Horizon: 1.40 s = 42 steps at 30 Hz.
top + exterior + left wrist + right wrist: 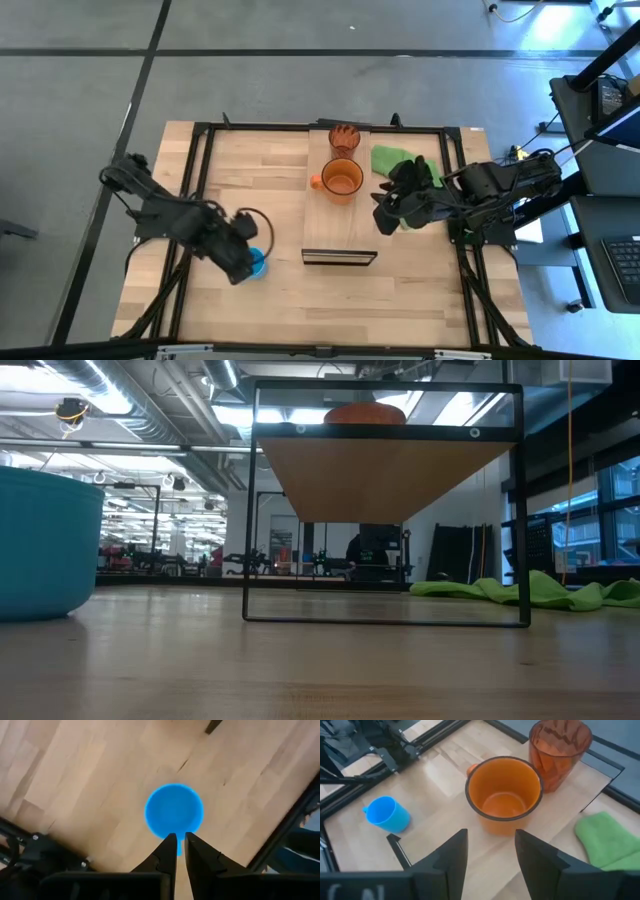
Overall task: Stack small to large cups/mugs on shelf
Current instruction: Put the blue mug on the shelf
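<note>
The light-wood shelf [340,225] runs from the far edge toward the near edge, with its dark end [339,257] nearest me. On it stand the orange handled mug [342,180] [503,795] and, behind it, the reddish-brown ribbed cup [345,138] [560,750]. The light blue mug [258,263] [174,812] [387,814] stands on the table left of the shelf. My left gripper [179,840] hovers above the blue mug's handle side, fingers almost together, touching nothing. My right gripper [490,855] [385,215] is open and empty at the shelf's right side, facing the orange mug.
A green cloth [398,160] [602,837] lies right of the shelf, beside my right arm. The shelf's thin black frame [385,510] lifts the plank off the table. Black rails [195,190] run along both table sides. Bare wood lies near the front edge.
</note>
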### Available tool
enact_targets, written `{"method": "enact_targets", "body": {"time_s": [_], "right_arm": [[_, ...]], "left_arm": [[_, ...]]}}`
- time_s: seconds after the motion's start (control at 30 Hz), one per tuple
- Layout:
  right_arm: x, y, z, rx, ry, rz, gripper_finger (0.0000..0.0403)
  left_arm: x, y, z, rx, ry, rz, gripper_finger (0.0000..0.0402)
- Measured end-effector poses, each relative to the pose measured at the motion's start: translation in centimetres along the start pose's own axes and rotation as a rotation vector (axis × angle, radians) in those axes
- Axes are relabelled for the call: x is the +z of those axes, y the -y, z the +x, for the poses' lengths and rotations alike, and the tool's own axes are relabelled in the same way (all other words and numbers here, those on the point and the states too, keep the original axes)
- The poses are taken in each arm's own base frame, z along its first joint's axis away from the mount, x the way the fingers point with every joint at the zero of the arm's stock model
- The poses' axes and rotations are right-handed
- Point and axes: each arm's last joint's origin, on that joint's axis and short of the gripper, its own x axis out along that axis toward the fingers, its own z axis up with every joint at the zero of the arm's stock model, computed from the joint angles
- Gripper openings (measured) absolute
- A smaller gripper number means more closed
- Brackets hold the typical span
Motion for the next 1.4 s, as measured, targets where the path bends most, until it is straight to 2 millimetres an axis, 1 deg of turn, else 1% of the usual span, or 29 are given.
{"method": "enact_targets", "body": {"time_s": [0.1, 0.2, 0.33, 0.4, 0.5, 0.6, 0.67, 0.73, 0.83, 0.87, 0.93, 1.03, 1.13, 1.2, 1.4], "right_arm": [[0.0, 0.0, 0.0, 0.005, -0.005, -0.010, 0.0165], [0.0, -0.1, 0.0, 0.009, -0.010, -0.010, 0.0165], [-0.2, -0.2, -0.1, 0.021, -0.022, -0.018, 0.0165], [-0.2, -0.2, -0.1, 0.029, -0.031, -0.022, 0.0165], [-0.3, -0.3, -0.1, 0.041, -0.047, -0.024, 0.0165], [-0.5, -0.4, -0.3, 0.045, -0.048, -0.032, 0.0165], [-0.5, -0.4, -0.3, 0.045, -0.050, -0.028, 0.0165], [-0.6, -0.3, -0.3, 0.042, -0.052, -0.030, 0.0165], [-0.5, -0.3, -0.3, 0.039, -0.050, -0.029, 0.0165], [-0.5, -0.3, -0.3, 0.034, -0.043, -0.029, 0.0165], [-0.5, -0.3, -0.3, 0.024, -0.028, -0.028, 0.0165], [-0.4, -0.3, -0.3, 0.011, -0.009, -0.008, 0.0165], [-0.4, -0.2, -0.3, 0.004, 0.001, -0.003, 0.0165], [-0.4, -0.2, -0.3, -0.001, 0.008, 0.001, 0.0165], [-0.4, -0.1, -0.3, -0.019, 0.021, 0.015, 0.0165]], "left_arm": [[1.0, 0.7, 1.3, 0.039, -0.013, 0.004, 0.0030], [2.0, 0.3, 2.4, 0.115, -0.045, -0.001, 0.0030], [3.2, -0.1, 3.7, 0.114, -0.043, 0.043, 0.0030], [3.5, 0.1, 4.5, 0.067, -0.018, 0.099, 0.0030], [2.9, -0.2, 5.8, 0.004, -0.016, 0.165, 0.0030], [1.5, -1.5, 6.8, -0.012, -0.060, 0.205, 0.0030], [0.4, -2.8, 6.7, -0.050, -0.079, 0.224, 0.0030], [-0.7, -3.8, 6.3, -0.130, -0.070, 0.250, 0.0030], [-1.7, -4.6, 4.9, -0.290, 0.045, 0.290, 0.0030], [-1.9, -4.9, 4.8, -0.305, 0.076, 0.298, 0.0030], [-2.4, -5.4, 5.2, -0.282, 0.104, 0.307, 0.0029], [-3.1, -6.0, 6.9, -0.244, 0.051, 0.313, 0.0028], [-3.4, -5.9, 8.5, -0.263, 0.026, 0.316, 0.0028], [-3.4, -5.7, 8.7, -0.280, 0.046, 0.312, 0.0028], [-3.0, -6.0, 8.8, -0.247, 0.071, 0.292, 0.0028]]}}
